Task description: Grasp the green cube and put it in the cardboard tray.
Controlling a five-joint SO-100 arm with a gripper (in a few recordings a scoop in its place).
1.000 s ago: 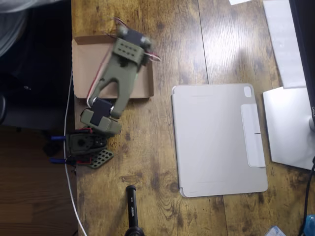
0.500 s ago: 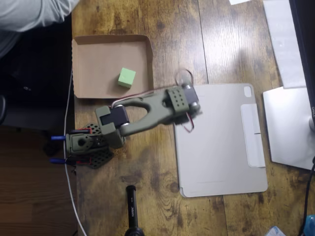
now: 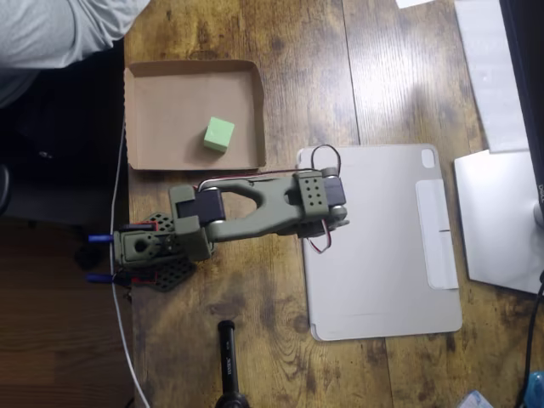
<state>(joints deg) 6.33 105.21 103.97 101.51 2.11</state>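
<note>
At the far left of the overhead view, a grey sleeve (image 3: 59,30) lies over the top corner, beside the cardboard tray (image 3: 149,85). The green cube (image 3: 218,134) rests inside the tray, toward its lower right part, a little tilted against the rims. A second ago the olive arm (image 3: 255,208) was stretched over the tray and hid the cube; half a second ago it had swung out rightward, leaving the cube free on the cardboard. Now the arm has settled a little lower, its wrist end reaching over the left edge of the pale grey tablet cover (image 3: 382,246) on the wooden desk (image 3: 297,68). I judge the placing done and the arm pulling back. The jaws sit beneath the wrist housing, so I cannot tell whether they are spread or pressed together. Below, a black cylindrical object (image 3: 228,361) carries white lettering too small to read.
</note>
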